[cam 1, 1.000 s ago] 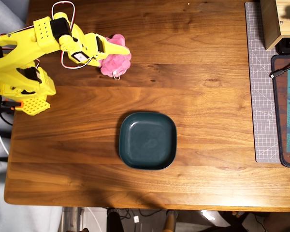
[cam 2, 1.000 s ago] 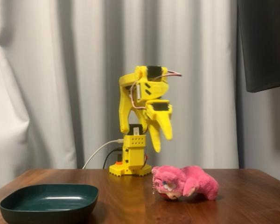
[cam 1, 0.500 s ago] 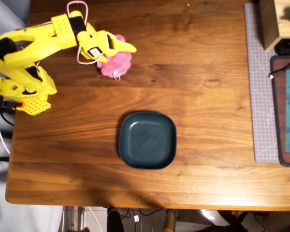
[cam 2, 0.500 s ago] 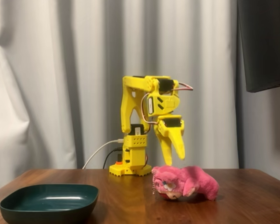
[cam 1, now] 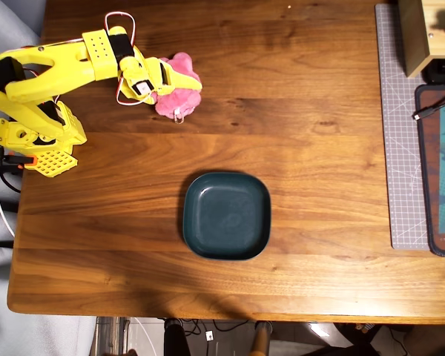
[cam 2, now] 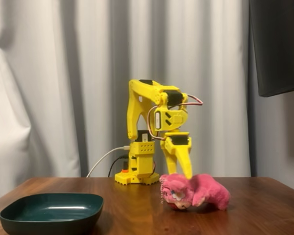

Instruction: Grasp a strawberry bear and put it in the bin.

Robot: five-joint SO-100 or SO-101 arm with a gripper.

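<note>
Side-on fixed view, nearest to farthest. Foreground, left: the bin (cam 2: 51,211), a shallow dark teal dish with a raised rim, stands on the wooden counter (cam 2: 137,210) near its front edge. Middle ground, right of centre: the strawberry bear (cam 2: 195,191), a fluffy pink plush, lies on its side on the counter, its pale muzzle toward the camera and a small metal chain (cam 2: 161,195) hanging at its left end. The bear and the bin are well apart. Directly above and just behind the bear, the yellow arm (cam 2: 149,103) bends over so that the gripper (cam 2: 182,169) points downward, its fingertips level with the top of the plush. Whether the jaws are spread or closed, and whether they touch the fur, cannot be told from either view. Behind, the arm's base (cam 2: 138,169) sits on the counter with a white cable (cam 2: 104,159) leading off to the left. Background: pale curtains (cam 2: 54,83).

Overhead view: the bear (cam 1: 179,93) lies near one long edge of the counter (cam 1: 319,170), beside the base (cam 1: 41,137); the gripper (cam 1: 179,78) overlaps it. The bin (cam 1: 226,215) sits mid-counter. A grey cutting mat (cam 1: 399,148) lies along the opposite short edge.
</note>
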